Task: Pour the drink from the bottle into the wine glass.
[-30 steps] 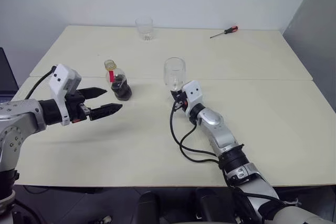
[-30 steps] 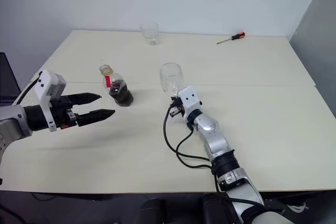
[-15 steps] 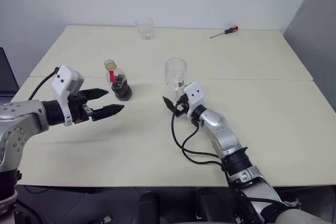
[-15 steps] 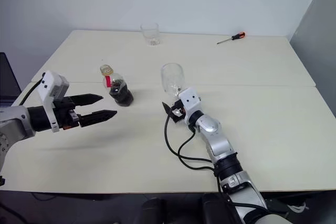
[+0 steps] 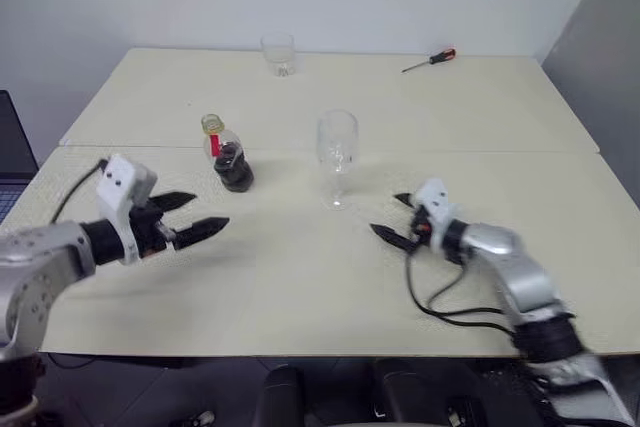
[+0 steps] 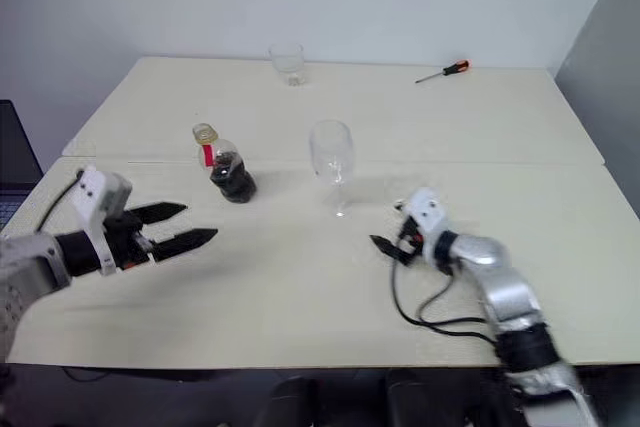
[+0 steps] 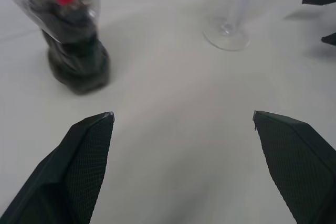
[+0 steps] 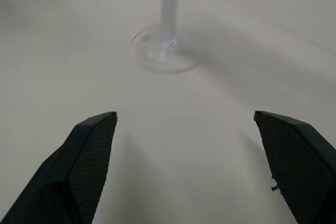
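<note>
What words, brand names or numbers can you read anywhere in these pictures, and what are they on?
None can be read.
The bottle has a narrow red strip near its neck, with no lettering to be made out on it.
The wine glass, the tumbler and the screwdriver on the table show no markings.

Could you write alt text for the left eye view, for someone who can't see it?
An empty wine glass stands mid-table between two robot arms whose open black fingers hold nothing. A small bottle of dark drink stands left of it; a tumbler and screwdriver lie at the far edge.
</note>
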Motion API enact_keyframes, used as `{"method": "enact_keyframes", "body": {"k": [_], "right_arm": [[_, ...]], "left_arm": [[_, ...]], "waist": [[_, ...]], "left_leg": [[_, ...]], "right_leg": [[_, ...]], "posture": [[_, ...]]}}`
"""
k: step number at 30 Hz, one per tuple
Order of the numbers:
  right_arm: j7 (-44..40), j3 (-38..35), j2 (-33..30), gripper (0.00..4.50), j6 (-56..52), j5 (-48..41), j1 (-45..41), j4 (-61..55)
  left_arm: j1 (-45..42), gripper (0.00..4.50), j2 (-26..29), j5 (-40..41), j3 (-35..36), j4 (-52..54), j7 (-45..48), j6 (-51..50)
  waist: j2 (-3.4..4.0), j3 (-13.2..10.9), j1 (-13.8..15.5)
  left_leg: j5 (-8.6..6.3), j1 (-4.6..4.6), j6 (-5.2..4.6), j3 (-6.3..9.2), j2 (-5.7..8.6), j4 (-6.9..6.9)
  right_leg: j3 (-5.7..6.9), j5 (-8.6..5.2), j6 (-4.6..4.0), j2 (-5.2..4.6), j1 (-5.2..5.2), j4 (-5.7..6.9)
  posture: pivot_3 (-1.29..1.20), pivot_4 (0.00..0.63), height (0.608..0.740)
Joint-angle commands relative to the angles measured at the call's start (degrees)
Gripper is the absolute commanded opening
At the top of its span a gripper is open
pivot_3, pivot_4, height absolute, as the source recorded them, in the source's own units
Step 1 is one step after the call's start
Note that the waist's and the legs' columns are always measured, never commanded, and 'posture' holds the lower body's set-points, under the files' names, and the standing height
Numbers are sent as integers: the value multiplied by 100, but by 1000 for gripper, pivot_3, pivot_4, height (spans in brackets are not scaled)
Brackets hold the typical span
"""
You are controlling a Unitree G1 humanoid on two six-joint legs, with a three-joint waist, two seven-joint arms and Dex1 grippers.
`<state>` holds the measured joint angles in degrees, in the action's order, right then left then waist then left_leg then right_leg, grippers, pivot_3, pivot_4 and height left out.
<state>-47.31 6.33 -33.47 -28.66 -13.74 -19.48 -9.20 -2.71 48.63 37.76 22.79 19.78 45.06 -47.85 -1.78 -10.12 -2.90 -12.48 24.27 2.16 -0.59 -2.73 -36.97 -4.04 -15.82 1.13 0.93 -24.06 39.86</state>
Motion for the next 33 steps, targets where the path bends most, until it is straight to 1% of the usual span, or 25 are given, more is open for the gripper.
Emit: {"method": "enact_keyframes", "body": {"k": [1, 2, 5, 7, 10, 13, 17, 22, 26, 33], "right_arm": [[-539, -746, -695, 4462, -636, -709, -201, -707], [-598, -832, -816, 4462, -729, -836, -263, -768], [-876, -1134, -1139, 4462, -1126, -1419, -773, -1003], [-870, -1169, -1172, 4462, -1342, -1676, -1204, -1137], [-795, -1229, -1115, 4462, -1606, -2058, -1618, -1262], [-618, -1264, -957, 4462, -1824, -2420, -1940, -1414], [-490, -1184, -822, 4462, -2008, -2746, -2252, -1602], [-495, -1116, -869, 4462, -2012, -2817, -2320, -1605], [-343, -1002, -942, 4462, -2134, -2717, -2456, -1501], [-46, -932, -810, 4462, -2291, -2788, -2756, -1420]], "left_arm": [[173, 4500, -422, -58, 191, 325, -475, 269], [191, 4500, -540, -123, 141, 293, -558, 356], [42, 4500, -1193, -585, 37, -80, -1189, 1022], [-118, 4500, -1598, -717, 80, -146, -1561, 1360], [-194, 4500, -1948, -817, 99, -114, -1842, 1645], [-305, 4500, -1984, -896, 73, -70, -1990, 1755], [-603, 4500, -1731, -941, 79, -253, -2119, 1495], [-867, 4500, -1613, -1003, 4, -466, -2172, 1462], [-1153, 4500, -1531, -1238, -254, -723, -2198, 1439], [-1609, 4500, -1690, -1546, -567, -1316, -2310, 1683]], "waist": [[-4, 0, 0], [-12, 0, -2], [-14, -3, -12], [-13, -3, -11], [-18, 0, 3], [-20, 0, 21], [-20, 0, 51], [-20, 0, 55], [-20, 0, 76], [-20, 0, 89]], "left_leg": [[0, -2, 0, -1, 2, 0], [0, -10, 0, -1, 5, -1], [0, -55, -1, -1, 9, 3], [0, -65, -1, 2, 5, 5], [0, -55, 0, 9, 0, 4], [-1, -43, 0, 15, 0, 7], [-1, -35, 0, 14, 4, 6], [-1, -38, 0, 10, 3, 3], [-1, -37, 0, 11, 4, 2], [-1, -37, 0, 11, 4, 4]], "right_leg": [[-1, -1, 2, 0, 2, 1], [-2, -4, 7, 0, 9, 1], [1, -7, -3, 15, 52, -8], [2, -14, -18, 27, 62, -5], [8, -17, -23, 38, 63, -8], [15, -13, -31, 36, 63, -24], [16, -11, -27, 32, 63, -34], [14, -8, -14, 31, 70, -44], [17, -7, -11, 28, 71, -43], [17, -4, -15, 30, 70, -45]], "posture": [[0, 150, 740], [0, 150, 740], [0, 150, 740], [0, 150, 740], [0, 150, 740], [0, 150, 740], [0, 150, 740], [0, 150, 740], [0, 150, 740], [0, 150, 740]]}}
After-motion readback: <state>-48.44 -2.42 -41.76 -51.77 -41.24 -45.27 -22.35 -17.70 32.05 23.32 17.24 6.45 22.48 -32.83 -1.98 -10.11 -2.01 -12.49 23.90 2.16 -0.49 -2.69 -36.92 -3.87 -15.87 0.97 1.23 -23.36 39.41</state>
